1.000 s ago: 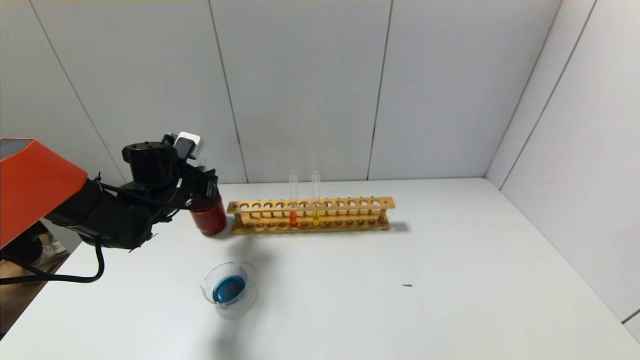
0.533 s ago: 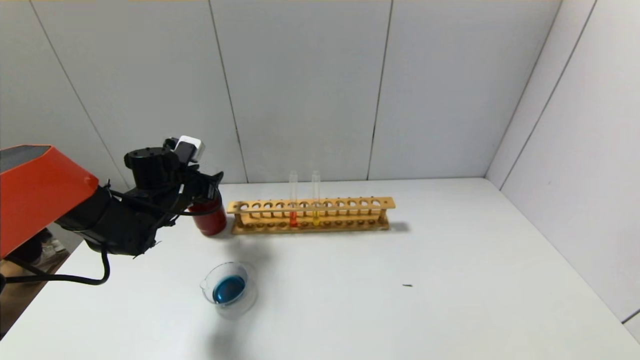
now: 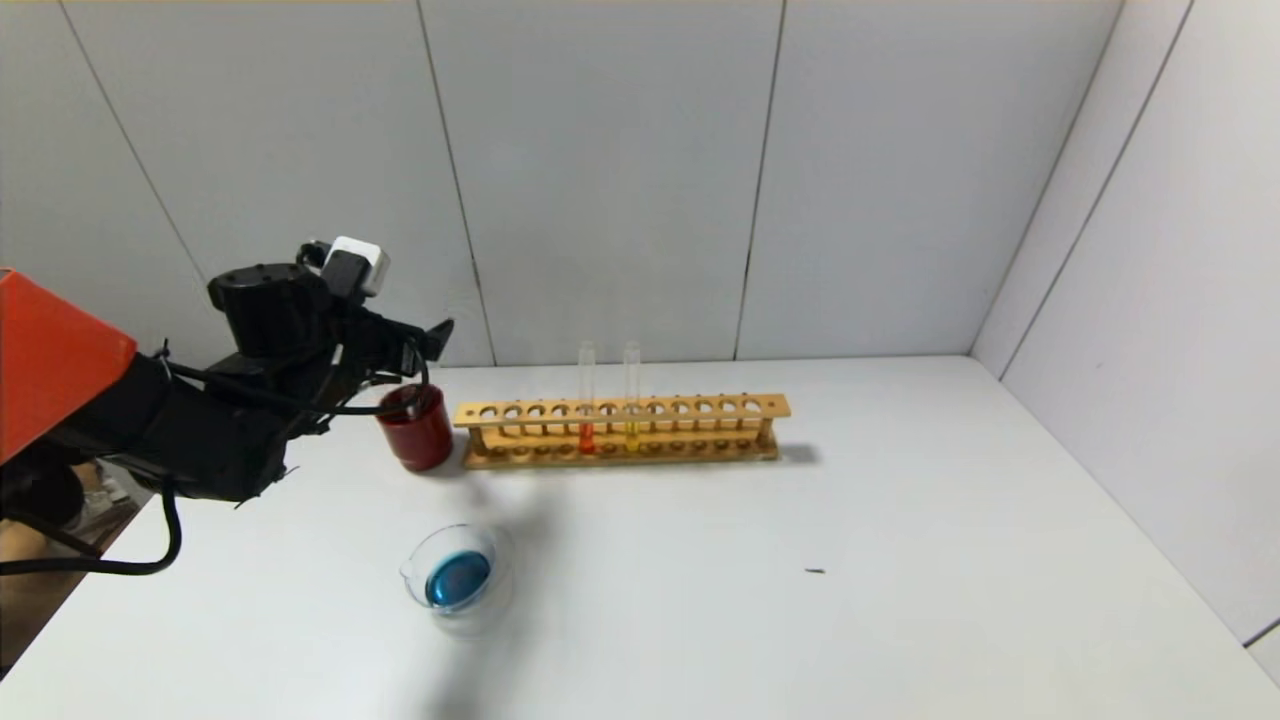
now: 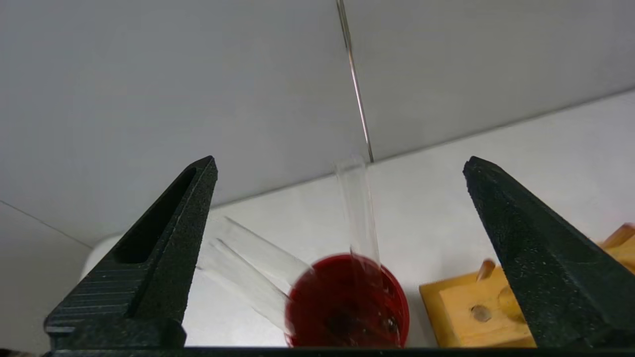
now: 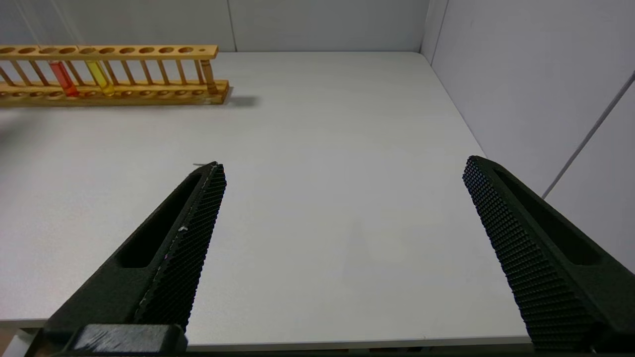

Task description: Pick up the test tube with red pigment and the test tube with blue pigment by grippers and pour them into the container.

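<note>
The left hand (image 3: 432, 335) hung spread wide and empty above the dark red cup (image 3: 415, 428) at the far left of the desk (image 3: 900, 560), its two black fingers (image 4: 163, 248) well apart with nothing between them. From the left wrist view, clear empty glass tubes (image 4: 358, 208) stood and leaned inside that cup, one nearly upright and others tilted out over its rim. Just to the right of the cup sat the wooden rack (image 3: 622, 430), running left to right along the far side of the desk. In it stood the test tube with red pigment (image 3: 586, 400), upright, with the yellow-liquid tube (image 3: 631, 397) just beside it on the right. Nearer than the cup, and apart from it, lay the container (image 3: 458, 580), a low clear dish holding blue liquid. A small dark speck (image 3: 815, 571) lay on the desk well to the right of the dish. The right hand (image 5: 342, 248) was parked well above the near right edge of the desk, its fingers likewise spread and holding nothing, well away from the rack.
</note>
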{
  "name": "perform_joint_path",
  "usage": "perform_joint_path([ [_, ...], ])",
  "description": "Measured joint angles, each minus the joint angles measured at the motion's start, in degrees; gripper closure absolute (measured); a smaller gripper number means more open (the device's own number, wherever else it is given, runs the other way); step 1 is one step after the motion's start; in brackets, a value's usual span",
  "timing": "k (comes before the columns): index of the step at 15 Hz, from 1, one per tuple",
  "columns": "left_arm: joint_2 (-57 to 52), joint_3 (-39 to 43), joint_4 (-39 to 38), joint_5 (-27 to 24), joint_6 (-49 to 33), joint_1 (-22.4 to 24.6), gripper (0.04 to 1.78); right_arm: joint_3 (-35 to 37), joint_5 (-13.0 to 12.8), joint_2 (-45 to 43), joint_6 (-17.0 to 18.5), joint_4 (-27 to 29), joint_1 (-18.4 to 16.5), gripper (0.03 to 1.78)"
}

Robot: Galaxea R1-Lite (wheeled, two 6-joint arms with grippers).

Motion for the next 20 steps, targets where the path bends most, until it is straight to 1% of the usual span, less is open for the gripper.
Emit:
perform_joint_path([
  [2,-5.5,1.0,0.6,0.1,0.7,0.0,0.07,0.0,0.0,0.0,0.0,0.0,0.0,0.06],
  [4,-13.3,3.9,1.5,0.4,1.6,0.0,0.07,0.0,0.0,0.0,0.0,0.0,0.0,0.06],
  [7,-29.9,12.7,3.7,1.9,2.1,0.4,0.07,0.0,0.0,0.0,0.0,0.0,0.0,0.06],
  [10,-50.0,23.6,7.7,3.6,2.2,0.7,0.07,0.0,0.0,0.0,0.0,0.0,0.0,0.06],
  [13,-71.5,33.1,15.7,5.0,1.5,1.0,0.07,0.0,0.0,0.0,0.0,0.0,0.0,0.06],
  [16,-91.0,39.9,26.7,6.3,-0.2,2.5,0.07,0.0,0.0,0.0,0.0,0.0,0.0,0.06],
  [18,-101.6,43.6,36.3,6.2,-0.6,3.8,0.07,0.0,0.0,0.0,0.0,0.0,0.0,0.06],
  [20,-109.3,49.2,47.4,6.0,-1.1,4.6,0.07,0.0,0.0,0.0,0.0,0.0,0.0,0.06],
])
